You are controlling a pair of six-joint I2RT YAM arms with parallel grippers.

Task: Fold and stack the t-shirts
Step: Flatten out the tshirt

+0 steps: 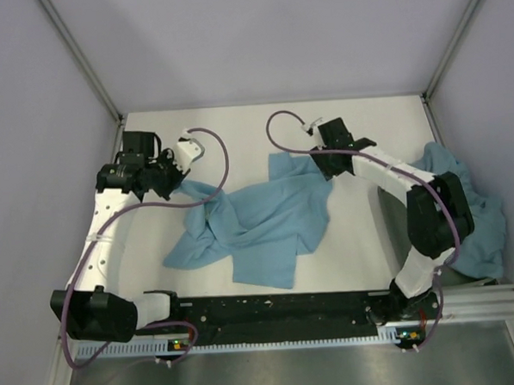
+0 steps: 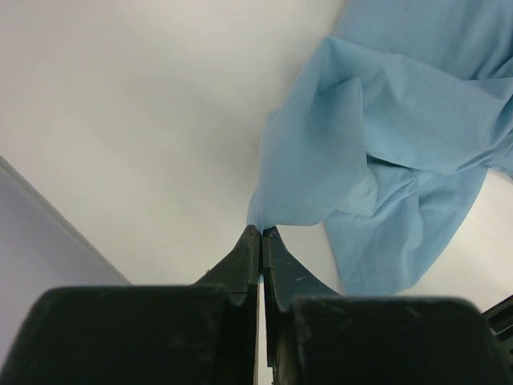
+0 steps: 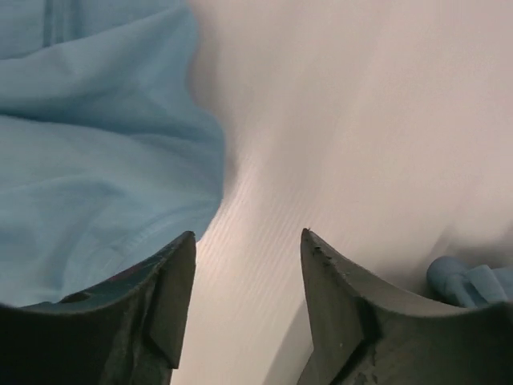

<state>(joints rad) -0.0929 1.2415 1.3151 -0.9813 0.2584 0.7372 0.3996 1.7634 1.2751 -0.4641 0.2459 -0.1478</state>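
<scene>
One light blue t-shirt [image 1: 259, 223] lies crumpled in the middle of the white table. My left gripper [image 1: 175, 183] is at the shirt's far left corner. In the left wrist view it [image 2: 262, 230] is shut on a pinched tip of the shirt [image 2: 401, 144], which hangs away from it in folds. My right gripper [image 1: 325, 168] is at the shirt's far right corner. In the right wrist view it [image 3: 248, 238] is open and empty, just above the table, with the shirt's edge [image 3: 96, 160] next to its left finger. No print shows.
A pile of more light blue shirts [image 1: 475, 207] lies at the table's right edge; a bit of it shows in the right wrist view [image 3: 473, 281]. Grey walls [image 1: 29, 127] close the table on three sides. A black rail [image 1: 280, 310] runs along the near edge.
</scene>
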